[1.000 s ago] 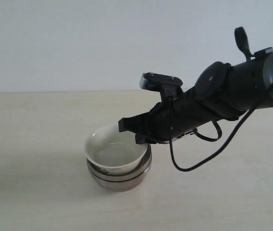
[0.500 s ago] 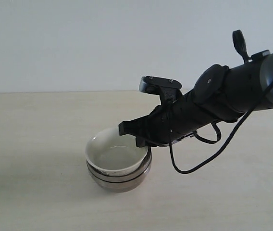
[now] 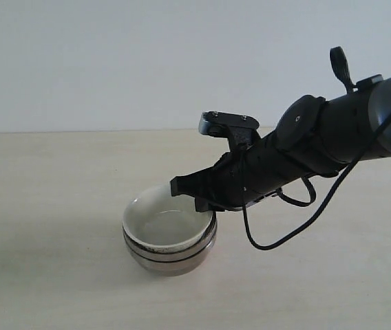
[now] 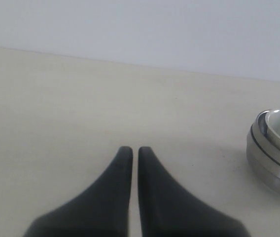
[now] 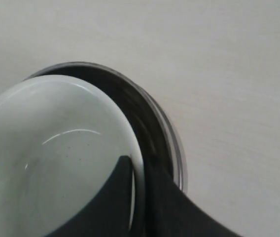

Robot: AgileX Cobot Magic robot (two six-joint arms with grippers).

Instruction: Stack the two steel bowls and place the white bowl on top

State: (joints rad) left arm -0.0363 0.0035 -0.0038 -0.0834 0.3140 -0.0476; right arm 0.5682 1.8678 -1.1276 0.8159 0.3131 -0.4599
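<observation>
Right arm [image 3: 319, 137] slants down from 2 o'clock, right gripper [image 5: 136, 163] pinched on the white bowl [image 5: 56, 163] rim; left gripper [image 4: 131, 153] closed.

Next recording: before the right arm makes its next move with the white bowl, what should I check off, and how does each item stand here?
1. The steel bowls nested one in the other: ok.
2. The white bowl inside the upper steel bowl: ok.
3. The white bowl seated flat and centred: cannot tell; the right wrist view shows a dark gap on the gripper's side.
4. The right gripper shut on the white bowl's rim, one finger inside, one outside: ok.
5. The left gripper shut, empty, apart from the bowls: ok.
</observation>
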